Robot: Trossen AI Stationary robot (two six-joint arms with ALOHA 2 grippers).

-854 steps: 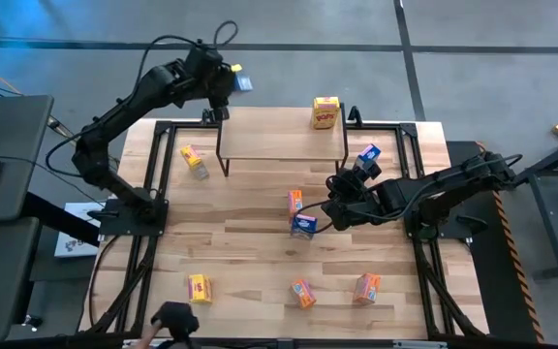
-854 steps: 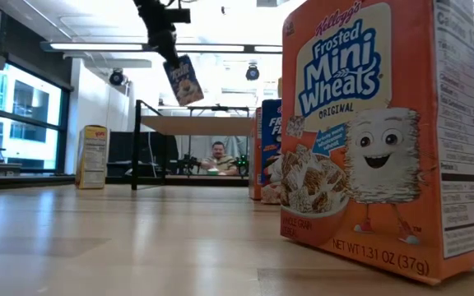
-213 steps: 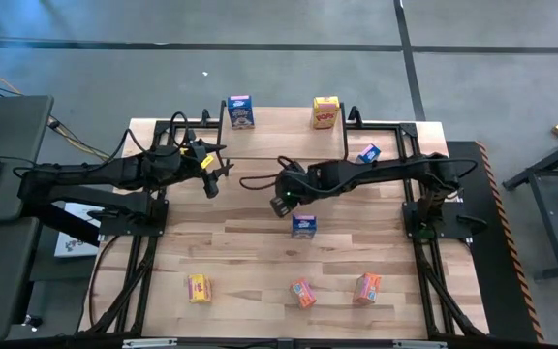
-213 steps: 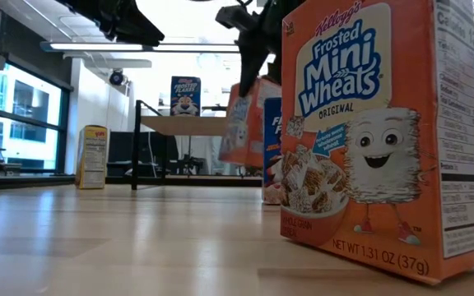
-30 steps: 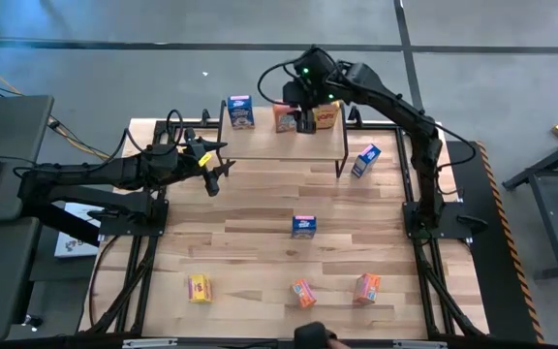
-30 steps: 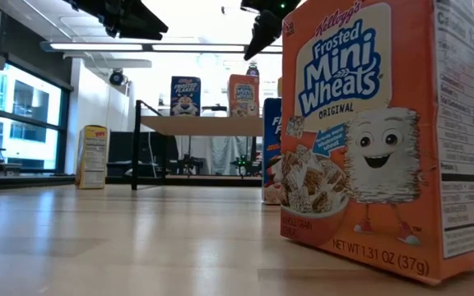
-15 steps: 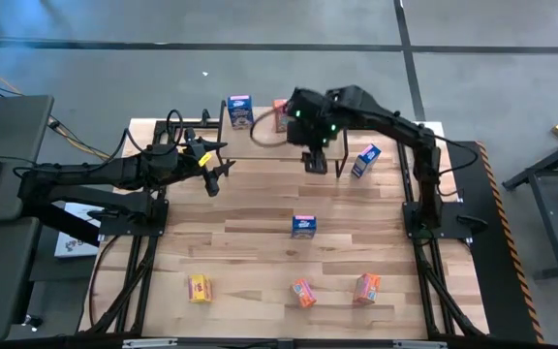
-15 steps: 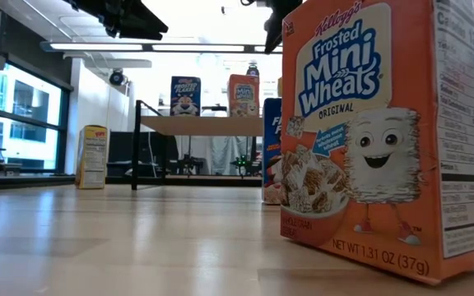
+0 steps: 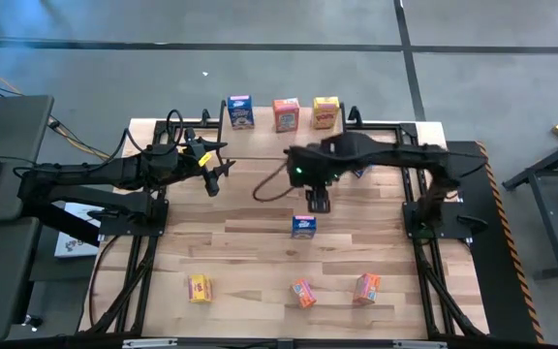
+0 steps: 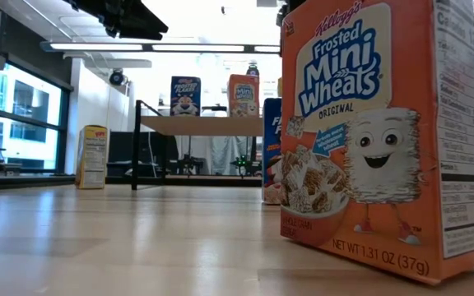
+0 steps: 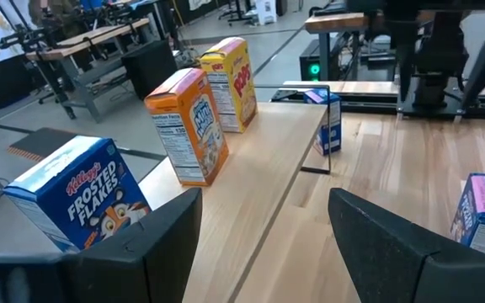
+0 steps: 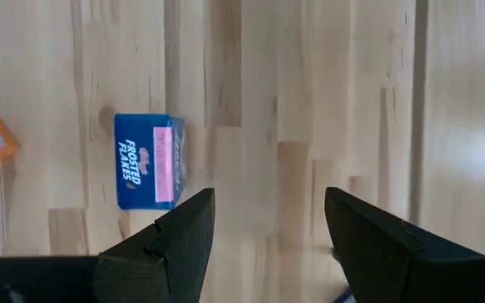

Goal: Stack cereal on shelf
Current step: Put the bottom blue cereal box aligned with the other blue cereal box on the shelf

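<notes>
**Three boxes up on the shelf, both arms empty**

On top of the shelf (image 9: 281, 138), at the far edge of the worktop (image 9: 250, 247), three cereal boxes stand upright in a row: a blue Frosted Flakes box (image 9: 240, 111), an orange Mini-Wheats box (image 9: 286, 113) and a yellow box (image 9: 325, 111).

Just in front of the shelf, the right arm reaches in from its base on the right side, stretched nearly level, elbow out, with the right end effector (image 9: 318, 201) pointing straight down at the wood. Its fingers (image 12: 179, 236) are spread apart and grip nothing; a second blue box (image 9: 303, 226) stands just nearer the front than the end effector.

Beside the shelf's left end, the left arm is held high and extended toward it, the left end effector (image 9: 216, 173) aimed along the plank, fingers (image 11: 162, 231) parted and empty.

Another blue box (image 11: 328, 120) stands by the shelf's right legs. Well forward of the shelf, along the front edge, stand a yellow box (image 9: 200, 288), a small orange box (image 9: 303, 293) and a further orange box (image 9: 367, 287). One more yellow box (image 10: 94, 156) stands left of the shelf in the low view.
</notes>
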